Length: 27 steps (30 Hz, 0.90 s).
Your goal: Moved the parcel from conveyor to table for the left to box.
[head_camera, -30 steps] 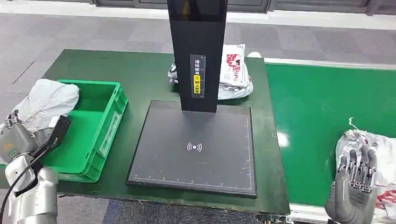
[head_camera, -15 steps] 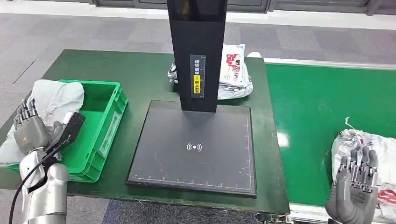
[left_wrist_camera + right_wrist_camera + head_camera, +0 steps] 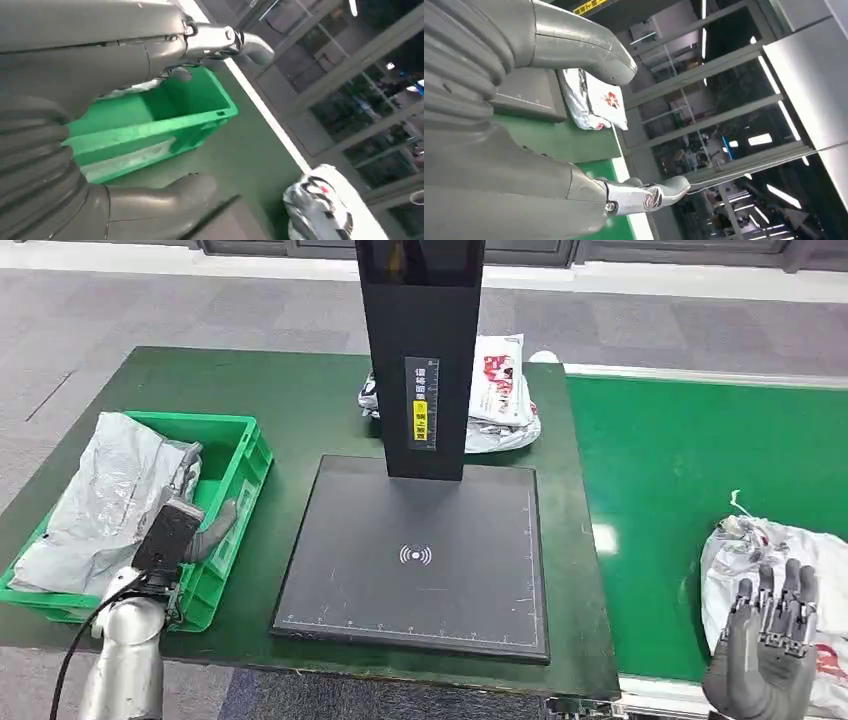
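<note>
Grey parcel lay in the green box on the desk, left hand at its edge — grip unclear, right hand spread wide, empty — over a white parcel.

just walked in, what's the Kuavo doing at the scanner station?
It is sorting parcels. The left hand is at the green crate, with a grey parcel lying in the crate; whether the hand grips it is hard to tell. The right hand is open, fingers spread, above a white parcel on the green conveyor. Another white parcel lies on the table behind the black scanner post. The scanner pad holds nothing.
</note>
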Motion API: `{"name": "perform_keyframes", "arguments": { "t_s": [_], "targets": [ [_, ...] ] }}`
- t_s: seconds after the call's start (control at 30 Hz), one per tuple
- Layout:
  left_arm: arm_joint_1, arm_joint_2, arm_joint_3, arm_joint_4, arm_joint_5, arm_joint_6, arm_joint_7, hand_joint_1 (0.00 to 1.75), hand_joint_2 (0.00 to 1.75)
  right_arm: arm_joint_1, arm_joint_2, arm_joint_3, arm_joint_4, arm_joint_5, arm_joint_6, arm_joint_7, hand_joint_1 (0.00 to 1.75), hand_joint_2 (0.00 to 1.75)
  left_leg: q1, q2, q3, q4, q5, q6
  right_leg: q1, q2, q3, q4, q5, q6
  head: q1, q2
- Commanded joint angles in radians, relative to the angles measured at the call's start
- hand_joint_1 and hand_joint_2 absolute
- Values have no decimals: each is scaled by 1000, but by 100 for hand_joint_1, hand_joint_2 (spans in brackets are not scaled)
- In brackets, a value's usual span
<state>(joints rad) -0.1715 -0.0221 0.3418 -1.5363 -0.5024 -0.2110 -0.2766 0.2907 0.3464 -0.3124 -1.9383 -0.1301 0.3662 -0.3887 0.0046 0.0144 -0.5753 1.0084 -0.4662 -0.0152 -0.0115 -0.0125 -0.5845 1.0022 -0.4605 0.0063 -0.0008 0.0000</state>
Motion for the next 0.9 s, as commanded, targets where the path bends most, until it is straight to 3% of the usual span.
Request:
{"name": "perform_keyframes", "arguments": {
  "t_s": [0.03, 0.13, 0.17, 0.4, 0.47, 0.63, 0.9],
  "targets": [
    [-6, -36, -124, -81, 21, 74, 43, 0, 0, 3, 3, -57, 26, -13, -31, 12, 0, 175, 1, -5, 0, 0, 1, 0, 1, -4, 2, -1, 0, 0, 0, 0],
    [9, -51, -116, -109, 74, 79, 25, 0, 0, 1, 3, -62, 23, -18, -39, 19, 0, 175, 1, -4, 1, -1, 0, 0, 1, -1, 3, -2, 0, 0, 0, 0],
    [19, -58, -117, -126, 92, 85, 18, 0, 175, -3, 3, -68, 24, -18, -43, 27, 0, 175, 1, -2, 1, -1, 0, 0, 1, -1, 2, -1, 0, 0, 0, 0],
    [115, -94, -178, -193, 211, 34, -9, 0, 175, -86, -13, -161, 118, 55, -60, 93, 0, 175, 1, -4, 5, -4, 1, 1, 0, -1, 7, -5, 1, 0, 0, 0],
    [169, -114, -232, -207, 297, -23, -33, 0, 175, -143, -64, -204, 195, 157, -96, 134, 0, 175, 1, 1, 3, -2, 0, 1, 0, 2, 4, -3, 1, 0, 0, 0],
    [215, -145, -332, -152, 440, -98, -61, 0, 175, -263, -224, -235, 418, 319, -97, 219, 0, 175, 0, -2, 4, -3, 1, 2, -1, 0, 6, -6, 2, 1, 0, 0],
    [212, -136, -329, -154, 445, -95, -65, 0, 175, -268, -220, -240, 429, 324, -92, 209, 0, 175, -1, -2, 3, -2, 1, 2, -2, 0, 5, -4, 2, 2, 0, 0]
  ]
}}
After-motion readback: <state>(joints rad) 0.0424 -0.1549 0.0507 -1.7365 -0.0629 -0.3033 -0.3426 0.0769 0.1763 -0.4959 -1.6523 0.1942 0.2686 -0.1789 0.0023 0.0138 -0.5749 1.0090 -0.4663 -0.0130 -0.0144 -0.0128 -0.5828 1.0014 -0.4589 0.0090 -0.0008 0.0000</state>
